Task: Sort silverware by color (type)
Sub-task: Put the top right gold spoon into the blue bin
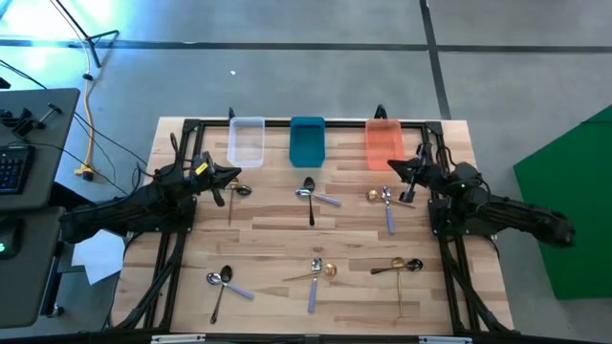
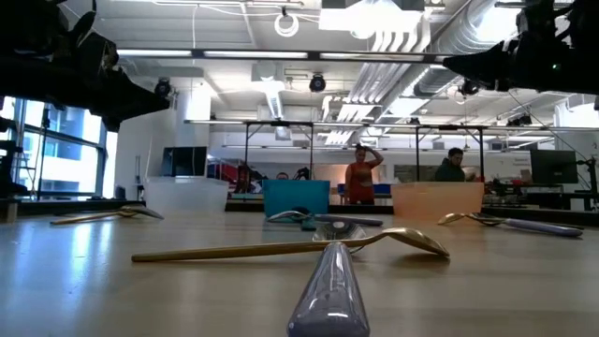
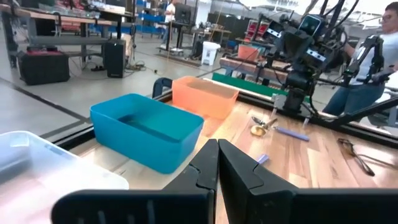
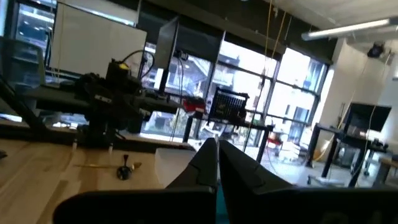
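Observation:
The silverware lies in small clusters on the wooden table: a dark and gold pair by my left gripper, spoons at the centre, and a gold and lavender-handled group by my right gripper. Three more clusters lie toward the near edge. My left gripper is shut with nothing in it, above the table's left side near the clear bin. My right gripper is also shut with nothing in it, raised by the orange bin. Both pairs of fingertips are pressed together in the wrist views.
A clear bin, a teal bin and an orange bin stand in a row along the far edge. A black frame runs along the table's sides. In the low view, people stand in the room beyond the table.

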You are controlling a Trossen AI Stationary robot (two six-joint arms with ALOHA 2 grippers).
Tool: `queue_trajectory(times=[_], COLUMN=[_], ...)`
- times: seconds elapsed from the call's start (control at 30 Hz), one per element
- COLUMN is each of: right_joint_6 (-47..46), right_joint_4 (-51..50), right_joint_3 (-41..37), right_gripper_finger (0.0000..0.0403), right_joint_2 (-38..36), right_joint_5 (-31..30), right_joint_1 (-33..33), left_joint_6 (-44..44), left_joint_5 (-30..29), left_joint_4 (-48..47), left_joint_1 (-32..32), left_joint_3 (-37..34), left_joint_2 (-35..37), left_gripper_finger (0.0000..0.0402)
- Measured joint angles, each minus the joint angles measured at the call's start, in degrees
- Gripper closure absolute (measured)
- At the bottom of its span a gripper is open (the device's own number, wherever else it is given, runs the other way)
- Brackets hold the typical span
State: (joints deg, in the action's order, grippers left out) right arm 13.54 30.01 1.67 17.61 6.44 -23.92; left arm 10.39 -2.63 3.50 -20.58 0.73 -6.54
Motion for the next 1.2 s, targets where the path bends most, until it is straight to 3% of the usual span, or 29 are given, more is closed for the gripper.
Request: queue_trajectory(times=[0.17, 0.27, 0.5, 0.9, 1.2], right_joint_6=[-1.3, -1.8, -9.8, -19.1, -15.6], right_joint_4=[-7.9, -16.7, -40.7, -64.2, -71.4], right_joint_3=[5.2, 10.1, 21.4, 33.9, 38.4], right_gripper_finger=[0.0402, 0.0402, 0.0398, 0.0265, 0.0264], right_joint_2=[5.9, 10.2, 21.6, 42.4, 56.3], right_joint_5=[-3.6, -6.4, -6.2, -6.9, -2.7], right_joint_1=[0.0, 0.0, 0.5, 4.3, 5.4], left_joint_6=[0.9, -0.5, -3.2, -5.0, -4.7], left_joint_5=[-0.2, -0.2, -0.2, -0.2, -0.2], left_joint_4=[1.9, 2.5, 4.4, 4.9, 6.3], left_joint_1=[0.0, 0.0, 0.0, 0.0, 0.0], left_joint_3=[0.0, 0.0, 0.0, 0.0, 0.0], left_joint_2=[-2.7, -4.3, -7.3, -7.7, -7.7], left_gripper_finger=[0.0398, 0.0398, 0.0398, 0.0398, 0.0398])
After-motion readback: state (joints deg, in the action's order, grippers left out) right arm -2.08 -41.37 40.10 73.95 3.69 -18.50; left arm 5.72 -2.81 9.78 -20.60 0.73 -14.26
